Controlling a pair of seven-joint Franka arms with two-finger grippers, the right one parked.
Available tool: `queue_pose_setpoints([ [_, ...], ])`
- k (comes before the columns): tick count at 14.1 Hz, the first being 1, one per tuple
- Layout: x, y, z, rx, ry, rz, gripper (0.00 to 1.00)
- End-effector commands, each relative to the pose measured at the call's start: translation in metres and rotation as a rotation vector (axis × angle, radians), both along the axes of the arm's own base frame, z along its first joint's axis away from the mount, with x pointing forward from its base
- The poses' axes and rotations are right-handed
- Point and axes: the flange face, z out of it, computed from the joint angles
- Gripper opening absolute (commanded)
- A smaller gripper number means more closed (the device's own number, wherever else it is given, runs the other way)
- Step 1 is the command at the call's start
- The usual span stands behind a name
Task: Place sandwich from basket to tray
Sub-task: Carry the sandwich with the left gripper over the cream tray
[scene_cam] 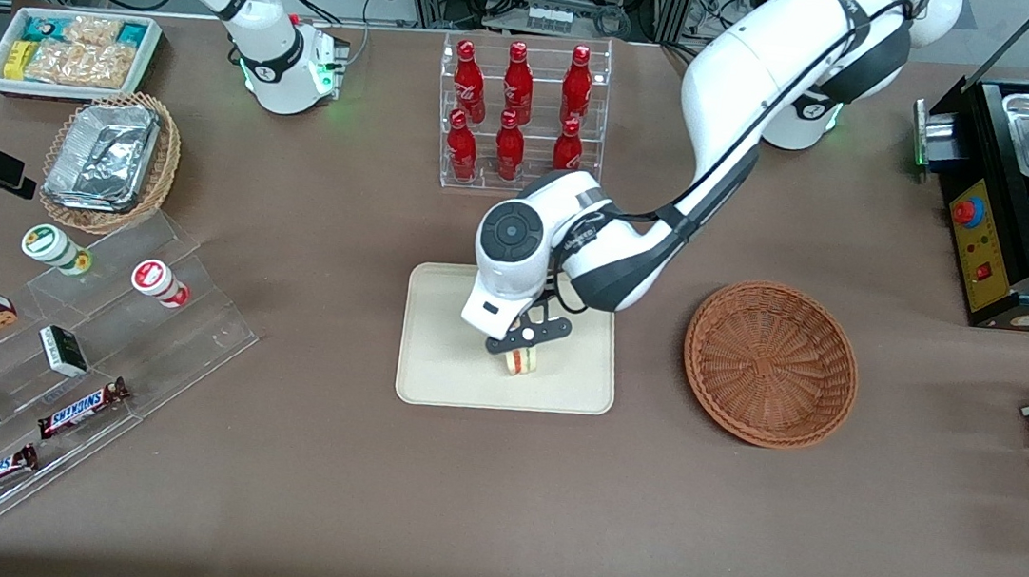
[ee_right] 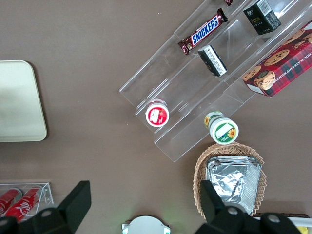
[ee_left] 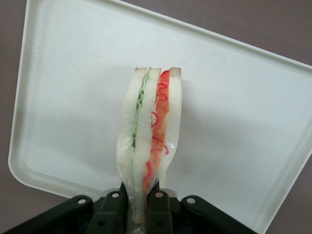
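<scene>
Cream tray (scene_cam: 448, 372) on bench: claw (scene_cam: 523, 347) above it, clamped on upright sandwich (ee_left: 148, 141). Wicker basket (scene_cam: 771, 362) stands beside tray, toward working arm's end.

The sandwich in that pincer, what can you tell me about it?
The sandwich is a thin wedge of pale bread with green filling in one layer and red-orange in another, in clear wrap. The pincer is shut on one end, holding it on edge over the cream tray, cut side toward the front camera. The basket sits empty.
</scene>
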Motion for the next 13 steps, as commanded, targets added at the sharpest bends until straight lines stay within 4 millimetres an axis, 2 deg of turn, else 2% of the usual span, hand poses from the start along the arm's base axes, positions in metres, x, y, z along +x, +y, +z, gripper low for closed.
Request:
queue_pose_setpoints([
  [1,0.003,-0.006,-0.007,0.025,-0.008,0.029,0.00],
  [6,0.003,-0.011,-0.026,-0.005,-0.016,0.038,0.00],
  [7,0.003,-0.011,-0.026,-0.006,-0.015,0.037,0.19],
  [8,0.003,-0.010,-0.027,-0.005,-0.015,0.036,0.63],
  [9,0.002,-0.010,-0.027,-0.003,-0.015,0.037,1.00],
  [11,0.004,-0.010,-0.023,-0.007,-0.024,0.036,1.00],
  [13,0.006,-0.010,-0.008,-0.015,-0.037,0.037,1.00],
])
